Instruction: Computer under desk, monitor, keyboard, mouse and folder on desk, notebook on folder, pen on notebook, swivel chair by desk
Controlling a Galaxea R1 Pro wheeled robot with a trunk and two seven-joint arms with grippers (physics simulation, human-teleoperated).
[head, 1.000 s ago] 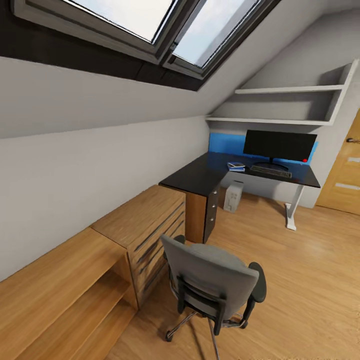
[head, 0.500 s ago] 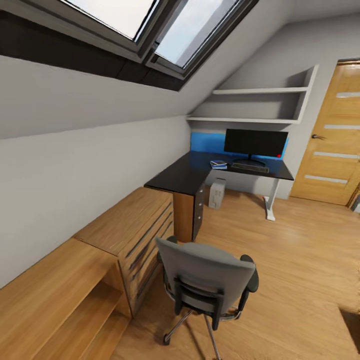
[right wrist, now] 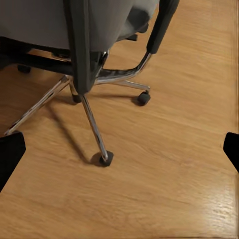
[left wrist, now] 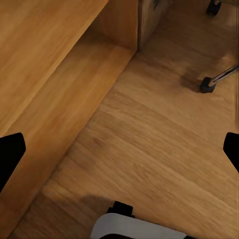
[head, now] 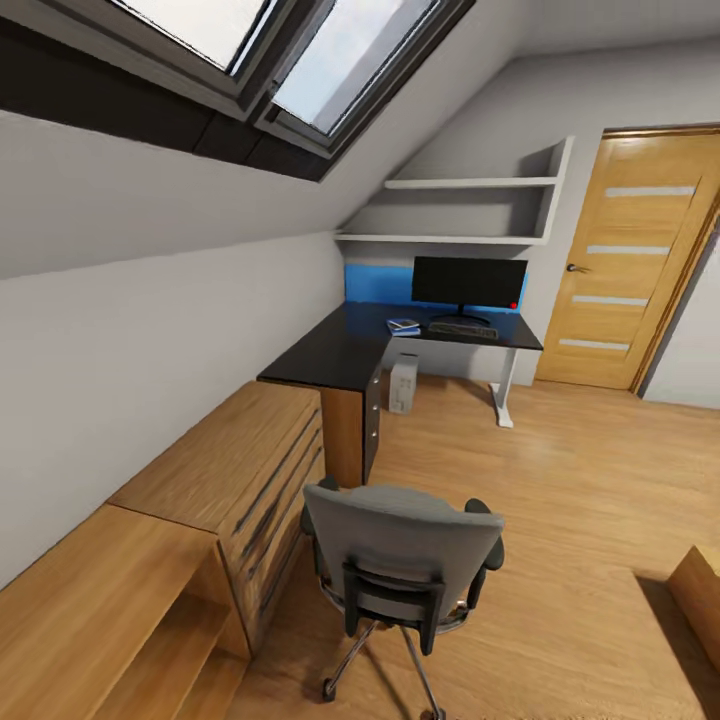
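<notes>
Biggest worry from here: clipping the swivel chair [head: 405, 565] while rolling toward the desk [head: 400, 345]. Sits right ahead of both arms, back turned this way, so probably easy to shove sideways on those casters and tip whatever rides on the seat. Can't see the seat top from here, so no telling whether the folder is on it.

Right gripper [right wrist: 119, 149] hangs just behind the chair base, fingers spread wide, nothing between them. Chrome spokes [right wrist: 94, 127] with small black casters [right wrist: 105, 159] almost under it, glossy and thin. Grey padded backrest on a black frame with curved armrests close above it.

Left gripper [left wrist: 119, 149] also wide apart and empty, over bare wood-plank floor [left wrist: 159, 144], with the low oak-look cabinet [left wrist: 45, 74] just off to one side and one chair caster [left wrist: 206, 84] further out.

Well beyond both claws: matte black L-shaped desktop on white legs, flat black monitor [head: 469, 282] standing on it, dark keyboard [head: 463, 329] just in front, a small blue-and-white stack [head: 403, 326] beside that (notebook maybe, too small to tell). Pale boxy computer tower [head: 403, 384] on the floor under the desk.
</notes>
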